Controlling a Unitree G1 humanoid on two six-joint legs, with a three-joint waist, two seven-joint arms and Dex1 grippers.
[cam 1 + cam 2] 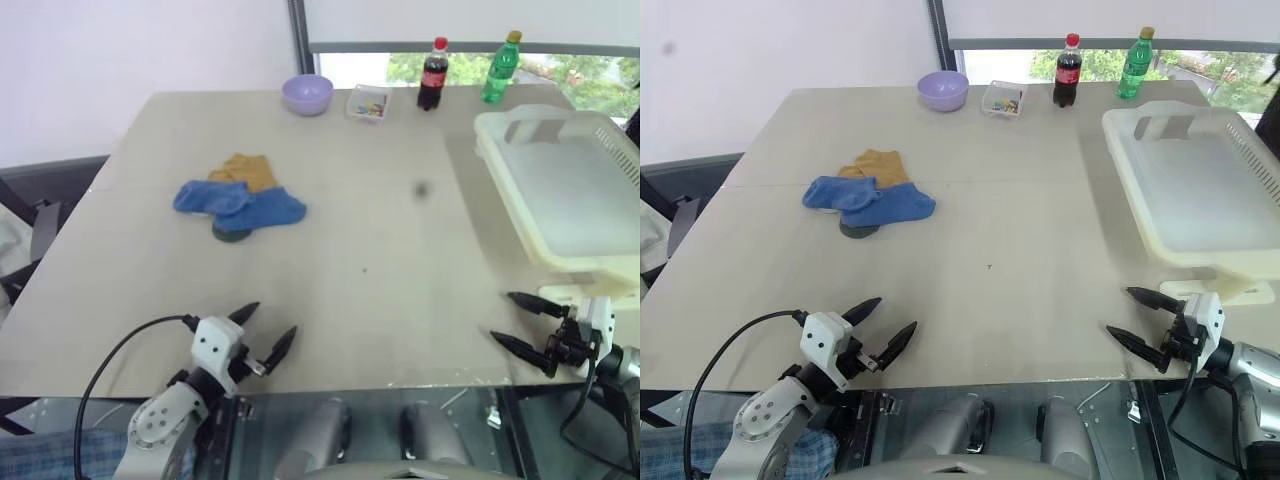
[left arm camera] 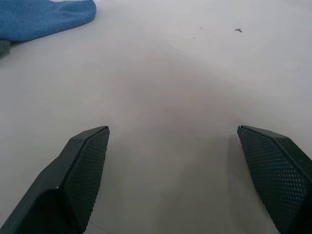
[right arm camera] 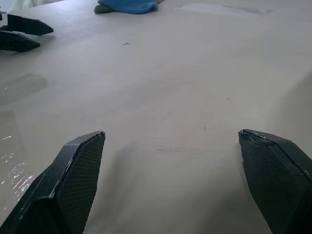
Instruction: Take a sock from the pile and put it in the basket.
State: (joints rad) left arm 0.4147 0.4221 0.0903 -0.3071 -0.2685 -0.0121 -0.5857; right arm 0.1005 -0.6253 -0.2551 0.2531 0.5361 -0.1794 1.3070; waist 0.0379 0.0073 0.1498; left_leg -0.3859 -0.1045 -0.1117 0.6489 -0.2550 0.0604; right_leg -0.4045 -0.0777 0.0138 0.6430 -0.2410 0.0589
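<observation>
The pile (image 1: 240, 200) of blue and mustard-tan socks lies on the left half of the table, over a dark grey round piece (image 1: 232, 233). One blue sock (image 2: 44, 18) shows in the left wrist view. The cream-white basket (image 1: 560, 190) stands at the right edge of the table. My left gripper (image 1: 268, 330) rests open and empty at the near edge, well short of the pile. My right gripper (image 1: 515, 320) is open and empty at the near right, just below the basket's near corner. The left gripper's fingertips (image 3: 22, 31) also appear in the right wrist view.
Along the far edge stand a lilac bowl (image 1: 307, 94), a small clear box (image 1: 368, 103) of coloured bits, a cola bottle (image 1: 433, 74) and a green bottle (image 1: 500, 67). Bare table (image 1: 380, 240) stretches between the pile and the basket.
</observation>
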